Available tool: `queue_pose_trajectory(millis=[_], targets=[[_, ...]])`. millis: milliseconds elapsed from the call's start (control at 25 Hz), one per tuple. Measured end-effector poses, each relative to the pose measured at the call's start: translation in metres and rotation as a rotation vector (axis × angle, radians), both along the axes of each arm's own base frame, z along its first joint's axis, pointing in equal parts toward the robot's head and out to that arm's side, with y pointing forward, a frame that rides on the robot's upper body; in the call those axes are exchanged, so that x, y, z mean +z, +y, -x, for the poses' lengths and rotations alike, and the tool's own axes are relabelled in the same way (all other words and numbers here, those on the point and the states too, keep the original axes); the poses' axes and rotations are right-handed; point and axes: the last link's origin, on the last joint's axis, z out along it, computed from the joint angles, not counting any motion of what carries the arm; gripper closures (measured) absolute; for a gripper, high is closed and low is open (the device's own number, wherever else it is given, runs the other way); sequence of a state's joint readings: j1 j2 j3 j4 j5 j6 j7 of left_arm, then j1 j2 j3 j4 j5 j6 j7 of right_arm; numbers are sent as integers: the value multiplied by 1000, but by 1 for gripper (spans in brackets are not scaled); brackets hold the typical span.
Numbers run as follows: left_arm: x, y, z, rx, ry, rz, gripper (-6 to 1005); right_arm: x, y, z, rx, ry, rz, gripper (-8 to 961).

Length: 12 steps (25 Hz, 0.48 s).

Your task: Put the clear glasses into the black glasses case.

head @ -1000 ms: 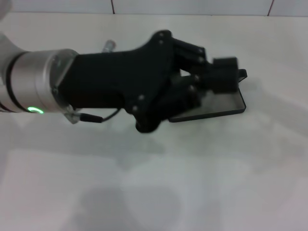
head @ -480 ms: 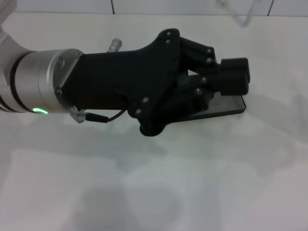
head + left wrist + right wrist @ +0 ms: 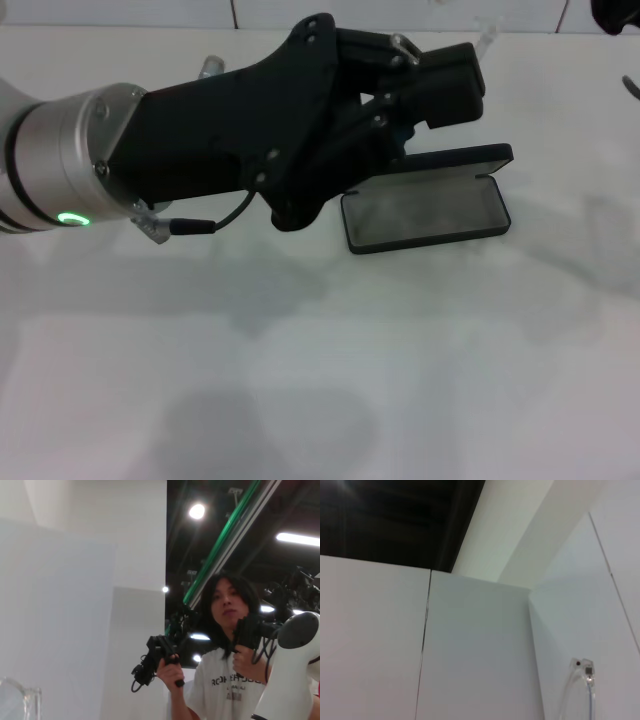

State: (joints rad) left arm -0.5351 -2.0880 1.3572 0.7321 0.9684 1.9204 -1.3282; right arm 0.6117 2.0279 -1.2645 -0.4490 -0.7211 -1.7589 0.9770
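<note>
A: Your left gripper [image 3: 440,85] hangs over the far side of the table [image 3: 420,380], just behind the black glasses case [image 3: 425,212]. It is pressed almost together.

B: And the case?

A: It lies open and flat on the table, grey lining up, lid edge toward the far side. Its tray looks empty to me.

B: Where are the clear glasses?

A: Only a thin clear arm tip shows past the gripper at the far edge [image 3: 487,35]; the right wrist view shows a clear curved arm [image 3: 584,685] close to that camera. Which arm holds them, I cannot say. The right gripper is just a dark shape at the far right corner [image 3: 618,15].

B: What could go wrong?

A: You may lower them askew, so an arm catches the raised lid or the rim and the case skids; the glossy white table offers little grip.

B: The room?

A: White panel walls, dark ceiling with lamps, and a person [image 3: 227,645] holding two controllers.
</note>
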Motion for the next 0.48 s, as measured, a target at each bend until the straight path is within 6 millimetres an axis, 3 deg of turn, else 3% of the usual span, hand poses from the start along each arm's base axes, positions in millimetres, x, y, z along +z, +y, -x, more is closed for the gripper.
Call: queue_pose_trajectory(millis=[480], targets=[[4,5,6,48,-27,-32,949,-20,0,9,21,-74,65,836]])
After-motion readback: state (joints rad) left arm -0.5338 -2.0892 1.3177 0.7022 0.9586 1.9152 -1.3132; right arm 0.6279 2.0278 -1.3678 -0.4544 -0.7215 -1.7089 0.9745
